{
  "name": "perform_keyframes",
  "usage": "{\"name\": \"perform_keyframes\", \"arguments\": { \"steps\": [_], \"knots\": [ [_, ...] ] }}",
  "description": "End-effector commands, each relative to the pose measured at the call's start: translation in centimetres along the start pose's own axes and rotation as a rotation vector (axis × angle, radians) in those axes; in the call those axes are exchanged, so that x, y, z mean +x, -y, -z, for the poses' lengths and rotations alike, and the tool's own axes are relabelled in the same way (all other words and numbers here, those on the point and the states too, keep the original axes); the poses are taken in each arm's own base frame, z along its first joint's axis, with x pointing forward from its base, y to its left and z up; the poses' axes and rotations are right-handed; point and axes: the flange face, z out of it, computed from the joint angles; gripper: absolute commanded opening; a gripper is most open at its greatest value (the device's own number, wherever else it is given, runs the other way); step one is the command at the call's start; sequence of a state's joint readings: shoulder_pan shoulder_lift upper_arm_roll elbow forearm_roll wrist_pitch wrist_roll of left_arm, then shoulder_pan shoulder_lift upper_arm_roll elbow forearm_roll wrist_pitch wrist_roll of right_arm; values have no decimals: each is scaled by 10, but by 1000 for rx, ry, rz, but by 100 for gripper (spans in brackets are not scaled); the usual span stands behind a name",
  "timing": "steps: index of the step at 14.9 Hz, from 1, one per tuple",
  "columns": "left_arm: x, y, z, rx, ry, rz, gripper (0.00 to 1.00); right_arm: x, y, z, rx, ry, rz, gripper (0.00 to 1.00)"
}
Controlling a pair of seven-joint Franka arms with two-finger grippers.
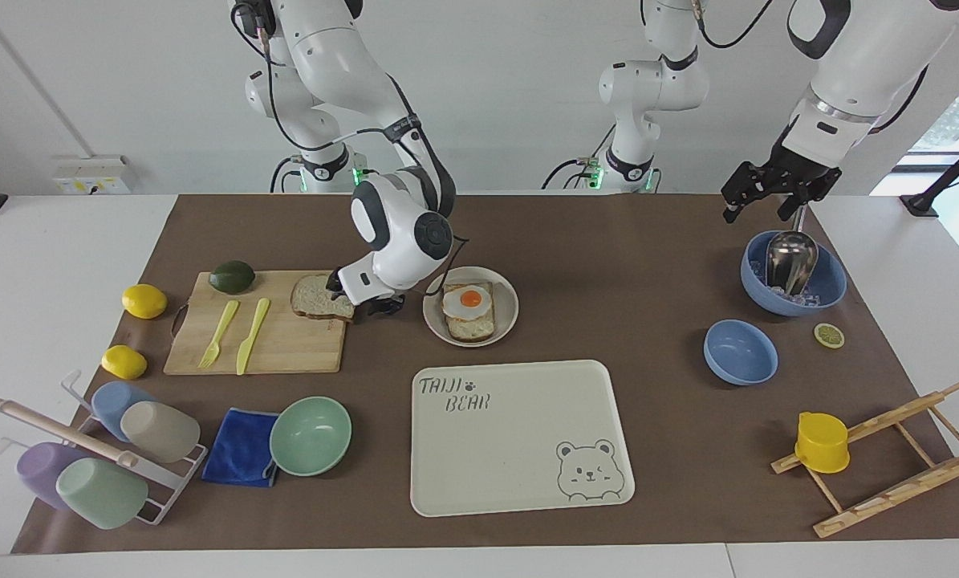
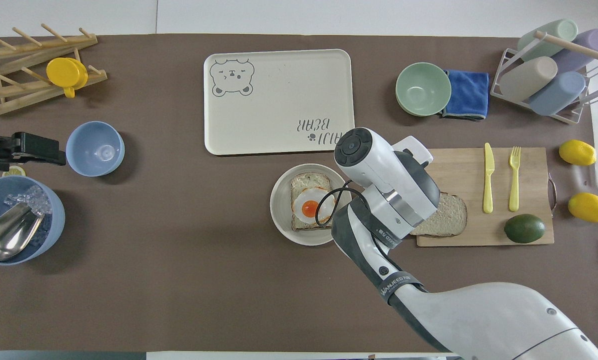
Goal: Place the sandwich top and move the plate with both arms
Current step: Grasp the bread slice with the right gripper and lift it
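1. Right gripper (image 1: pixel 360 303) is down at the cutting board's (image 1: pixel 278 345) edge, at the end of the sandwich top (image 1: pixel 318 298) that faces the plate (image 1: pixel 508 323); its fingers are still open and have not clamped the slice.
2. One sandwich top lies on the board, at the corner nearest the plate.
3. One plate sits on the brown mat just beside the board, toward the left arm's end, holding one bread slice with a fried egg (image 1: pixel 470 301).
4. Left gripper (image 1: pixel 760 193) hangs over the large blue bowl (image 1: pixel 828 291) with ice and one metal scoop (image 1: pixel 790 258), and it is spread wide.
5. Also on the board: one yellow fork (image 1: pixel 219 333), one yellow knife (image 1: pixel 252 335), one avocado (image 1: pixel 231 276).
6. Two lemons (image 1: pixel 144 301) lie beside the board, toward the right arm's end.
7. Bowls count three: two blue, one mint-green (image 1: pixel 310 435).
8. One cream tray (image 1: pixel 519 433) lies farther from the robots than the plate.
9. Four cups (image 1: pixel 158 430) rest on the wire rack; one yellow cup (image 1: pixel 821 442) sits on the wooden rack.
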State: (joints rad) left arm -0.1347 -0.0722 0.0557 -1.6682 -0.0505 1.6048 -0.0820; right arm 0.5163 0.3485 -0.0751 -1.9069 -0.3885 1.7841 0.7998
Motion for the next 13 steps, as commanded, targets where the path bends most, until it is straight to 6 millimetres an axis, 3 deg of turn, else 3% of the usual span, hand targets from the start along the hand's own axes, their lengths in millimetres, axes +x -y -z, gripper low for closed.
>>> {"name": "perform_keyframes", "arguments": {
  "steps": [1,3,5,13],
  "knots": [
    [-3,3,0,17,-13,-10,100,-10,-7,-6,20,-15,25,84],
    [-4,6,0,18,-2,-4,100,-11,-6,-9,22,-15,27,84],
    [-4,8,0,18,-4,-1,100,-13,-6,-12,19,-11,31,74],
    [-4,7,0,18,-2,-4,100,-21,-6,-22,20,-7,39,73]
  ]
}}
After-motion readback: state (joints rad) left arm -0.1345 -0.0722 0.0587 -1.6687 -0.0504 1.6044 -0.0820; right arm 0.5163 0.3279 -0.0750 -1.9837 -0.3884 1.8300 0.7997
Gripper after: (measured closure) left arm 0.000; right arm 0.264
